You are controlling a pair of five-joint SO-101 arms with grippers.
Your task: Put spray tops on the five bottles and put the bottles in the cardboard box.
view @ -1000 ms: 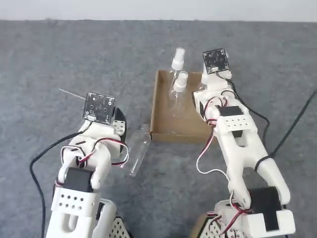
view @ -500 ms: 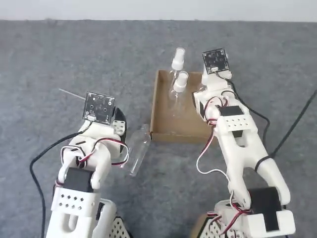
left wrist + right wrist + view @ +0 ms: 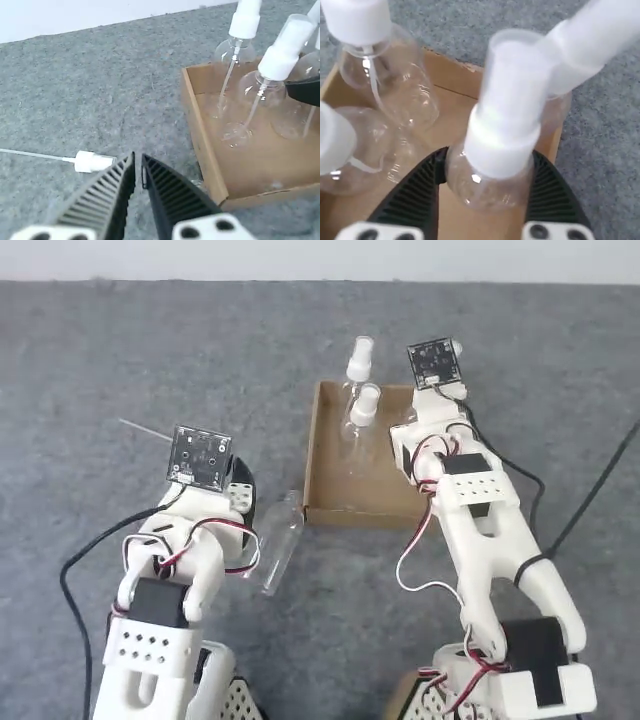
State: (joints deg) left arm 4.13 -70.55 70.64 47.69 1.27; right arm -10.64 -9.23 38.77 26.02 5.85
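Note:
An uncapped clear bottle (image 3: 280,540) lies on the grey carpet beside the left arm (image 3: 200,460). A loose white spray top (image 3: 92,161) with its long thin tube lies just ahead of my left gripper (image 3: 138,159), whose fingers are shut with nothing between them. The cardboard box (image 3: 325,508) holds several upright clear bottles with white spray tops (image 3: 365,405). My right gripper (image 3: 487,156) is low inside the box, part open around one capped bottle (image 3: 495,140). Three more capped bottles (image 3: 395,85) stand close beside it.
The carpet spreads wide to the left of the box and in front of both arms. A pale wall edge (image 3: 320,260) runs along the far side. Black cables (image 3: 590,500) trail at the right.

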